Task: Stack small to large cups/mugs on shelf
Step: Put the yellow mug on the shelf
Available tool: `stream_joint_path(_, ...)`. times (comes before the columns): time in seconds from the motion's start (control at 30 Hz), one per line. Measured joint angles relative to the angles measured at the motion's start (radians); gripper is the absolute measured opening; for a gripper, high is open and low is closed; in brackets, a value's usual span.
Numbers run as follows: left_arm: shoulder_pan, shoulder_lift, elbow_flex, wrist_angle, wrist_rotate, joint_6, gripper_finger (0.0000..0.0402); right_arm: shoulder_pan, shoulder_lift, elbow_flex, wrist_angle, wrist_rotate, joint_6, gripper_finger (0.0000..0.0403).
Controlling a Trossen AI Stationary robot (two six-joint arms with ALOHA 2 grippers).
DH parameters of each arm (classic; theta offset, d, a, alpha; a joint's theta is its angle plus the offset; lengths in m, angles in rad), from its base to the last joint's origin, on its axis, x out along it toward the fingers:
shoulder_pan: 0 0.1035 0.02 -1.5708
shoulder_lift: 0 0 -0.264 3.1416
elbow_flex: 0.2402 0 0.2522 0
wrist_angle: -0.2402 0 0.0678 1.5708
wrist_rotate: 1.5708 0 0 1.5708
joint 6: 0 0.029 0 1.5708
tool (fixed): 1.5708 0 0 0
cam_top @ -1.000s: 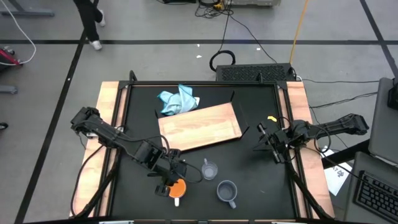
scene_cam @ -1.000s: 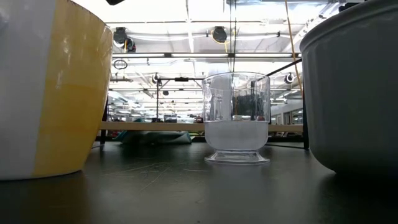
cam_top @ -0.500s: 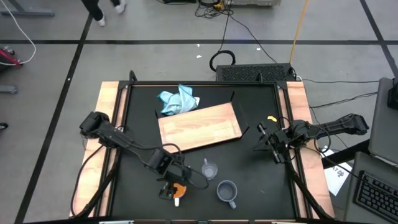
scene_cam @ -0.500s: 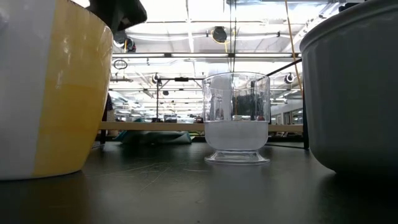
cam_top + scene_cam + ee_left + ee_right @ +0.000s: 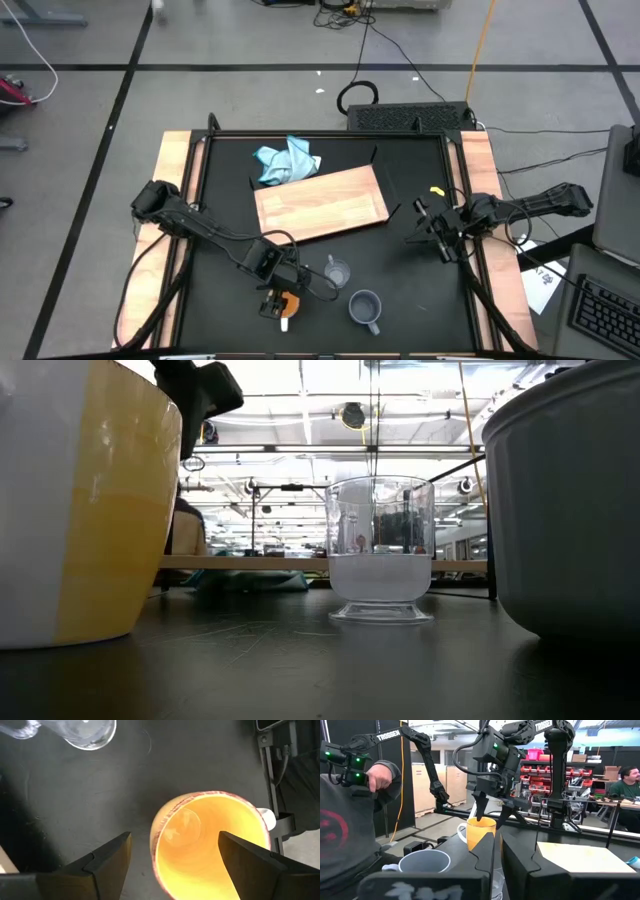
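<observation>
The orange mug [image 5: 289, 304] stands upright near the table's front edge, white handle [image 5: 268, 818] toward that edge. My left gripper [image 5: 172, 840] is open and points steeply down over it. One finger stands outside the mug's wall and the other over its hollow, tips at rim height in the right wrist view. The clear glass cup [image 5: 337, 272] and the grey-blue mug [image 5: 365, 307] stand upright to the right. The wooden shelf [image 5: 320, 203] lies flat farther back. My right gripper [image 5: 418, 232] is shut and waits at the right.
A crumpled light-blue cloth [image 5: 288, 161] lies behind the shelf at the far side. In the right wrist view, people are in the room beyond the table, one of them close by it. Bare black tabletop lies between the cups and the right arm.
My left gripper has come down and toward the table's near edge onto the orange mug. In the low view its dark body has dropped into sight at the mug's rim. The mugs, the cup and the right arm have kept still.
</observation>
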Motion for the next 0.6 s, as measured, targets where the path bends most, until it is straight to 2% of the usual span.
stream_joint_path(0.6, 0.022, 0.004, -0.031, -0.026, -0.034, -0.006, 0.0244, 0.000, 0.000, 0.000, -0.021, 0.000, 0.001, 0.0025)
